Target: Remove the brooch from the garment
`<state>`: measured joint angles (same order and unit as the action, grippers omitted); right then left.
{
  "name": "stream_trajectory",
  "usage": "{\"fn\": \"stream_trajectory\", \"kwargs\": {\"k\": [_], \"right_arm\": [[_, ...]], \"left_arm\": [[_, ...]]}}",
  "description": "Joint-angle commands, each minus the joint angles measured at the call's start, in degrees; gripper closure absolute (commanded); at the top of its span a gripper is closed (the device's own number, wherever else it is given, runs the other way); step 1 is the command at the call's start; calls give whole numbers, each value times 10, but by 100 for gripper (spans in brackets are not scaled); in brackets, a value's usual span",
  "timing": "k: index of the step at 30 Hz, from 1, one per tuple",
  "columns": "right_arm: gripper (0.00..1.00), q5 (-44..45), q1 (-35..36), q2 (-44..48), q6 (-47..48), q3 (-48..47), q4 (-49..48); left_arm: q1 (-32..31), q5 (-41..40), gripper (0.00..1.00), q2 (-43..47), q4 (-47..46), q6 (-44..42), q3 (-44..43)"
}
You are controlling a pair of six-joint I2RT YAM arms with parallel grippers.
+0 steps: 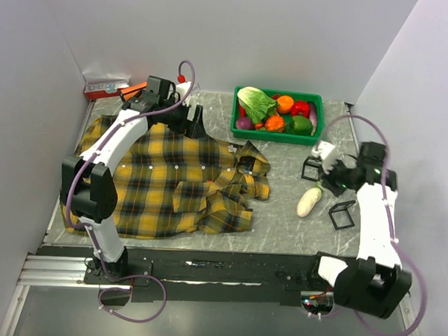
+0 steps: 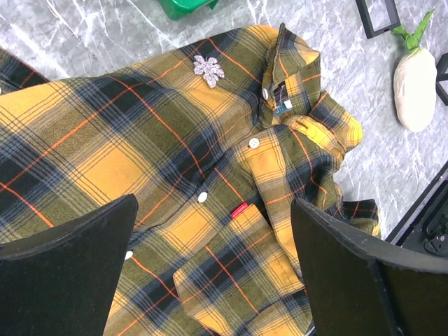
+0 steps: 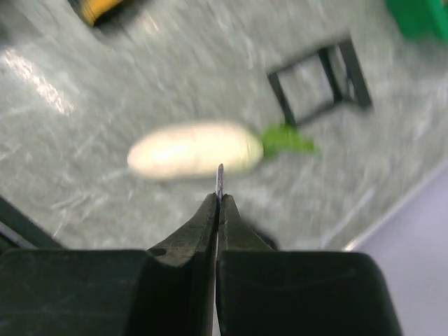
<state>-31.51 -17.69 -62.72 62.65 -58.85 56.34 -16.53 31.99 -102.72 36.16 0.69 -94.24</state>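
The garment (image 1: 164,180), a yellow-and-black plaid shirt (image 2: 140,154), lies spread over the left half of the table with its collar (image 2: 294,70) to the right. The brooch (image 2: 208,70), a small silvery leaf-like ornament, sits pinned on the cloth near the collar, well ahead of my left gripper (image 2: 213,203). That gripper hovers over the shirt's back edge (image 1: 190,123) with its fingers wide open and a broad stretch of the shirt beneath them. My right gripper (image 1: 329,176) is off the shirt, shut (image 3: 219,199) above a white radish (image 3: 192,157); a thin sliver stands at its tips.
A green basket (image 1: 276,137) of vegetables stands at the back. The white radish (image 1: 309,202) lies right of the shirt, between two small black frames (image 1: 311,169) (image 1: 342,215). A red-and-white box (image 1: 105,87) rests in the back left corner.
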Motion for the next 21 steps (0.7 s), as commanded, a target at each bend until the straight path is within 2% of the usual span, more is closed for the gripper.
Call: {"fn": "stream_trajectory", "kwargs": {"k": [1, 10, 14, 21], "right_arm": [[100, 45, 59, -76, -41, -22, -105], [100, 107, 101, -192, -25, -61, -223], [100, 138, 121, -221, -7, -50, -297], [100, 168, 133, -274, 11, -52, -315]], "left_arm": [[0, -8, 3, 1, -5, -1, -15], [0, -27, 3, 12, -1, -24, 4], [0, -33, 3, 9, 1, -26, 2], [0, -38, 2, 10, 9, -35, 5]]}}
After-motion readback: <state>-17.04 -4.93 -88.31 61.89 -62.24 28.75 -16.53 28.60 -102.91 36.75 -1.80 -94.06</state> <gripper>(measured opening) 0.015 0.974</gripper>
